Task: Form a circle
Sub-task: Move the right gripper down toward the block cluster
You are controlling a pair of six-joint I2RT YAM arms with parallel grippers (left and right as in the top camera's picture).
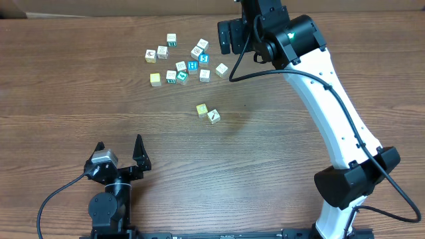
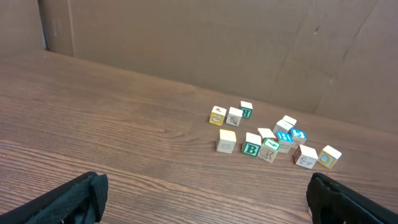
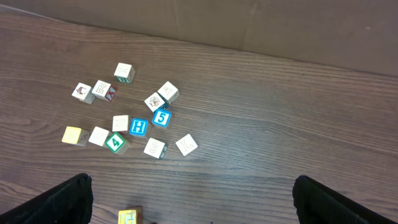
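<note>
- Table [image 1: 66, 99]: a flat, matte, brown wood-grain surface; a plain brown board wall [image 2: 186, 50] is set behind it.
- Left gripper [image 1: 119, 143]: parked at the near edge. Its black fingers are spread fully apart and nothing is held.
- The circle [image 1: 202, 110]: found mid-table and barely begun, well apart from the supply. Only a yellow cube and a white cube [image 1: 213, 117] with a dark mark are laid, seemingly touching at a corner. The pair could be nudged askew when another cube is set down.
- Loose bunch [image 1: 180, 66]: about a dozen small alphabet cubes, several packed edge to edge. Neighbours are likely to be knocked if wide fingers are lowered among them. Edges are square; smooth faces are painted teal, blue, green and yellow, so a poor pinch may slip.
- Right gripper [image 3: 193, 199]: hung over the bunch at the far side, jaws spread wide and empty.
</note>
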